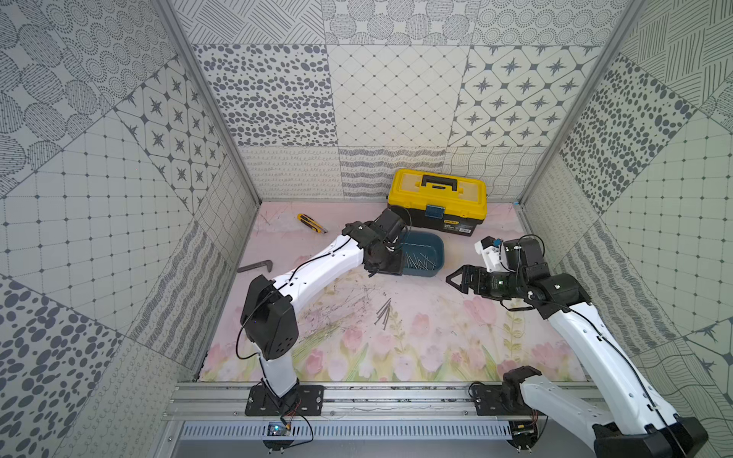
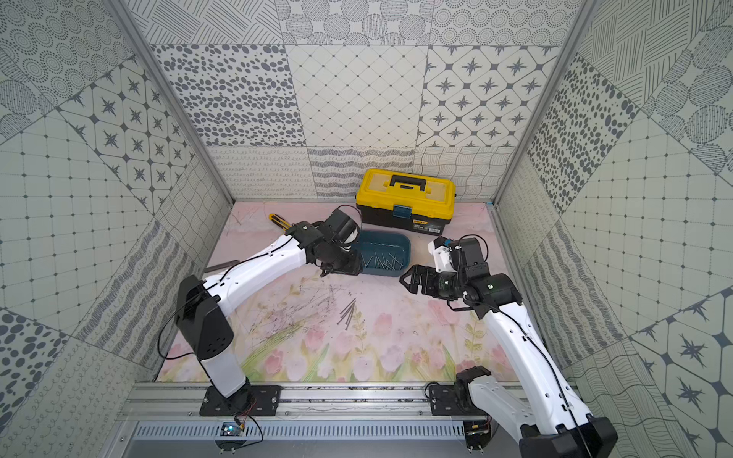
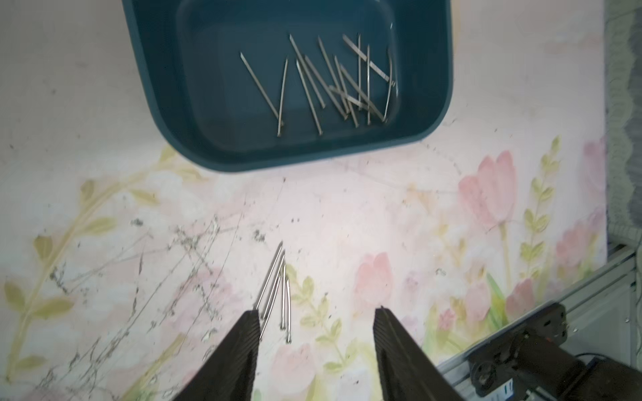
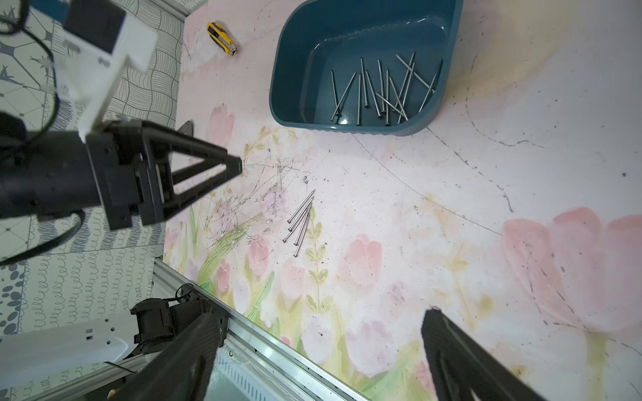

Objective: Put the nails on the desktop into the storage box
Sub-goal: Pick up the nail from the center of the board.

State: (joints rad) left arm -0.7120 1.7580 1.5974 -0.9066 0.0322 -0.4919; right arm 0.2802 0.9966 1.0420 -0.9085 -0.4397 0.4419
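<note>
Nails [image 1: 420,261], thin, shiny silver metal, lie mostly inside the shallow teal plastic tub [image 1: 438,248] at centre frame in both top views. Perhaps five loose nails [image 1: 384,313] rest bundled below it on the pink tulip-printed desktop [image 1: 456,329]. Left gripper [image 3: 317,312] holds its jaws apart, right gripper [image 4: 323,314] wide; both empty.

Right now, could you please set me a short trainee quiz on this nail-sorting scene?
1. True or false: all the nails are in the box.
2. Right behind the box stands: A knife, B toolbox, C metal bar.
3. Is the right gripper open or shut?

Key: 1 false, a loose bundle lies on the desktop. 2 B. 3 open.
</note>
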